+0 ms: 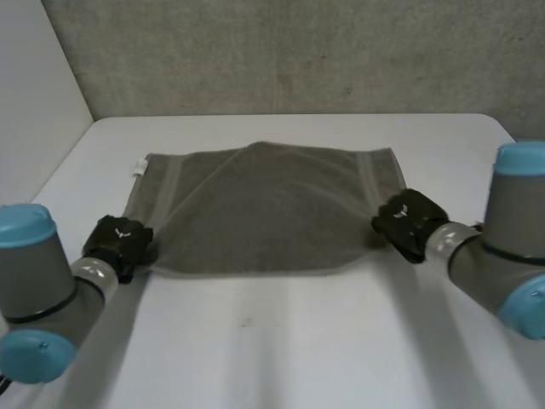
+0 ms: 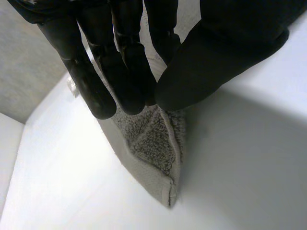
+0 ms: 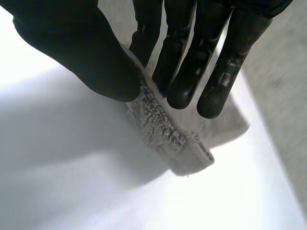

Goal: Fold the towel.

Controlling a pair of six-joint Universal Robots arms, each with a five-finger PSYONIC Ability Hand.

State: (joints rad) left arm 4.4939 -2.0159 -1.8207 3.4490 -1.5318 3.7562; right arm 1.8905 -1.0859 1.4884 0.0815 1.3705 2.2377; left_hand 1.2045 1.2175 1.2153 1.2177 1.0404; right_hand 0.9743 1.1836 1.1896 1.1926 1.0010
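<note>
The towel (image 1: pixel 264 213) lay spread across the middle of the counter (image 1: pixel 298 341), and its near corners looked doubled, so at most a first fold seemed done, with more folding left. The left robot hand (image 1: pixel 119 243) pinched the near left corner between thumb and nearly straight fingers. The right robot hand (image 1: pixel 407 220) pinched the near right corner likewise.

- In the head view, the left robot hand (image 1: pixel 119 243) covers the near-left corner of the towel (image 1: pixel 264 213).
- The right robot hand (image 1: pixel 407 221) hides the near-right corner there.
- In each wrist view, the cloth runs up behind the pinching robot hand and out of sight.
- The white tag (image 1: pixel 138 168) at the far-left corner is too small to read.
- Both arms (image 1: pixel 38 290) are cut off at the picture's edge.
</note>
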